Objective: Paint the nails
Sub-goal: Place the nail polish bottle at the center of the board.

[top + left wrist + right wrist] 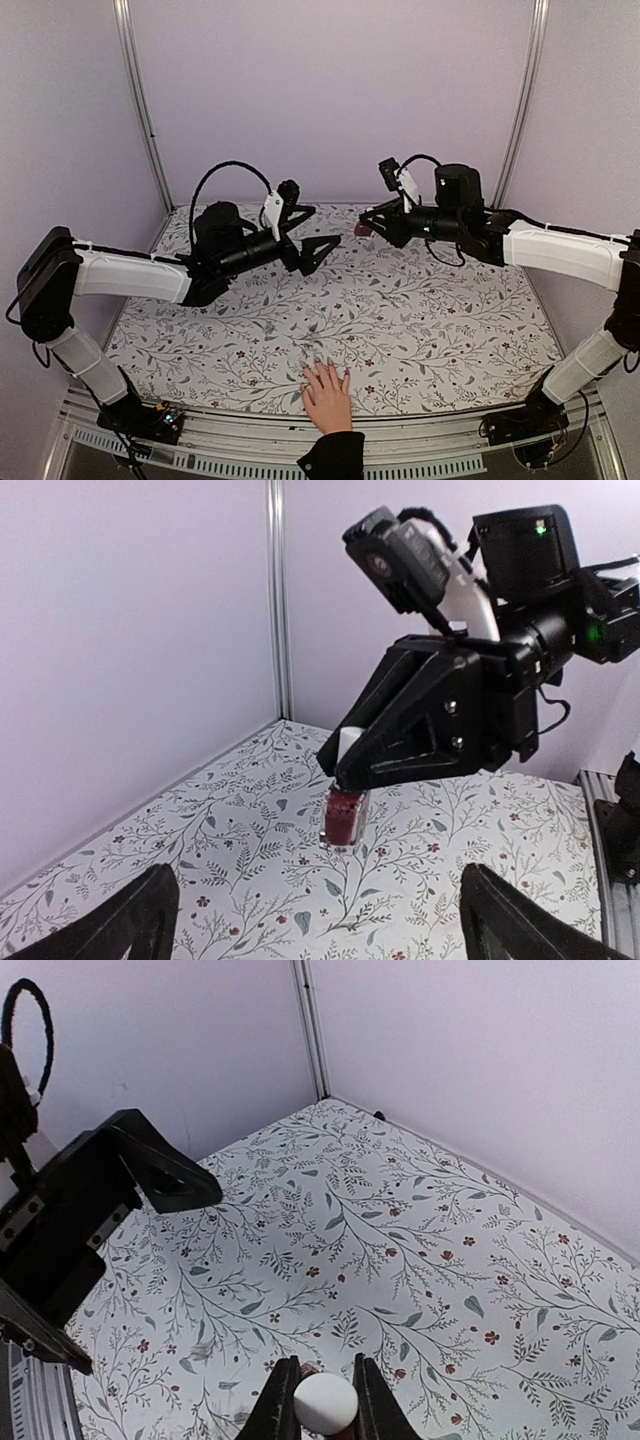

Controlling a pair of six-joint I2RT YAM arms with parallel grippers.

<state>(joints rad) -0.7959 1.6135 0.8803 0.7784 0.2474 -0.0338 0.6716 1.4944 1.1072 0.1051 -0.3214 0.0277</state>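
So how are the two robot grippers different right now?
The left gripper has its jaws wide open and empty; the right gripper has its jaws shut on the white cap of a dark-red bottle. The left gripper aims sideways toward the right gripper, which tilts downward. Both are black.

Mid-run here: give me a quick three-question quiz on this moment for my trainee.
1. True or false: the right gripper is shut on the bottle.
2. Pick one. The left gripper is: A) open and empty; B) shut on a brush; C) touching the hand.
3. Fill in: the hand rests at the ___ edge of the table, between the two arm bases.

Key: 1 true; 2 A; 3 near.
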